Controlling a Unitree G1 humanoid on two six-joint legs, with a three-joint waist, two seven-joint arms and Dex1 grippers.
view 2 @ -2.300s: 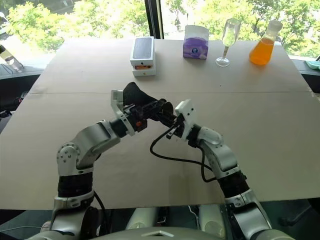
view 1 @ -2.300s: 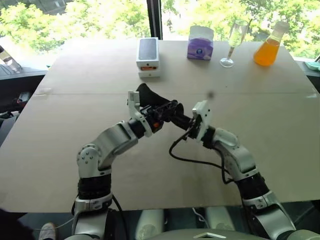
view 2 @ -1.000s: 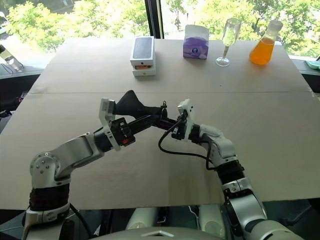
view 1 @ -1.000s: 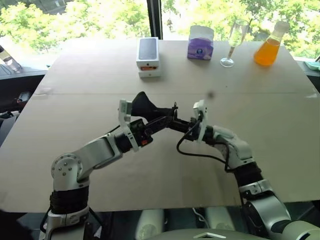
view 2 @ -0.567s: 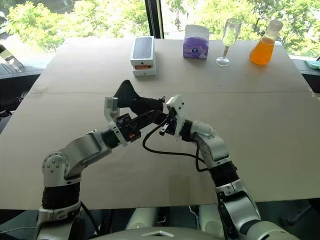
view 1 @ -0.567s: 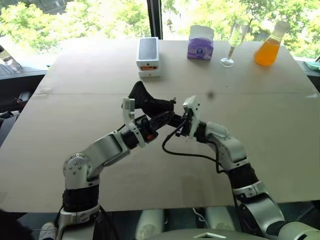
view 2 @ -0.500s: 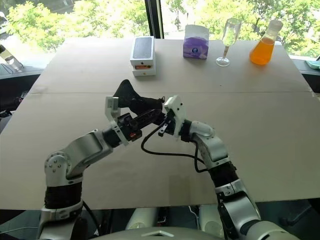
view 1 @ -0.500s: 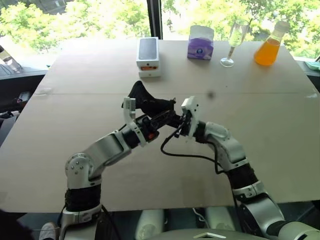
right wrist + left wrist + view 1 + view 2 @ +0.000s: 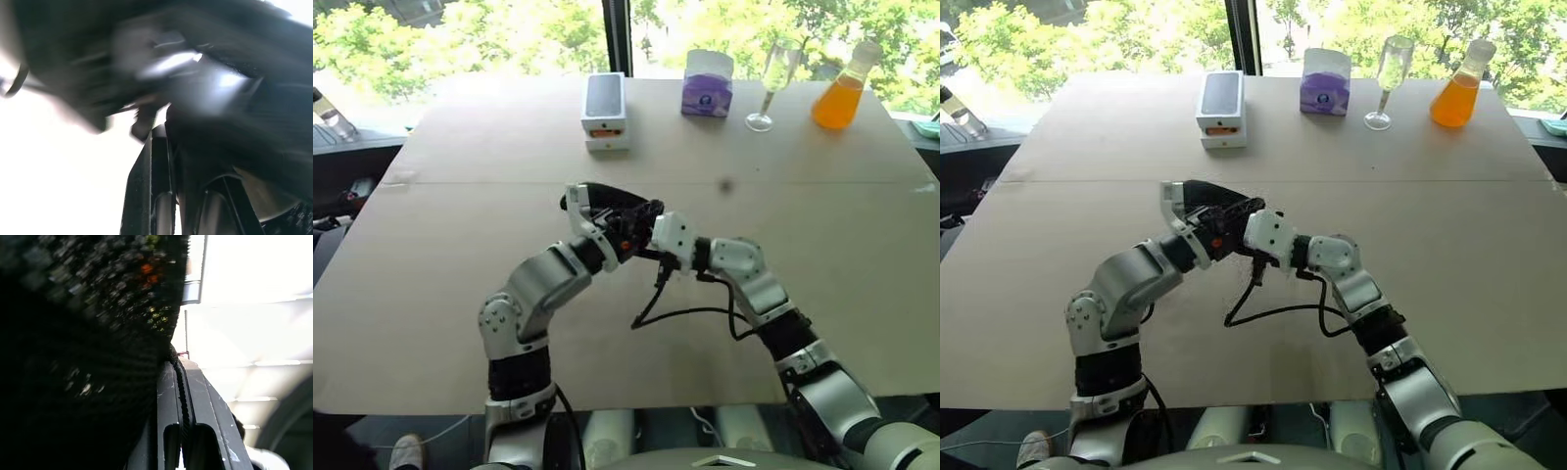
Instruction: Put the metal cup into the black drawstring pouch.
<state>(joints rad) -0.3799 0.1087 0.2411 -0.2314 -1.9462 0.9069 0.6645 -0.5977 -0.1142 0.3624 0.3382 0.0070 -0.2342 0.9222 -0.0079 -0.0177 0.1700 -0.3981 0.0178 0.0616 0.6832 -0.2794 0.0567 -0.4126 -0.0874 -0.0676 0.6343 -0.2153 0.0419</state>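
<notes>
Two claws, left claw point(image 9: 641, 217) and right claw point(image 9: 651, 227), both clenched on the black drawstring pouch point(image 9: 607, 201).

No legible text, label or number anywhere.

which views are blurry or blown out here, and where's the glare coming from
Right wrist view: motion-smeared, the black drawstring pouch a dark blur against washed-out white. Left wrist view: pouch fabric too close to focus, background overexposed. Eye views: sharp on the table; bright sunlit trees through the window wash out its far edge.
</notes>
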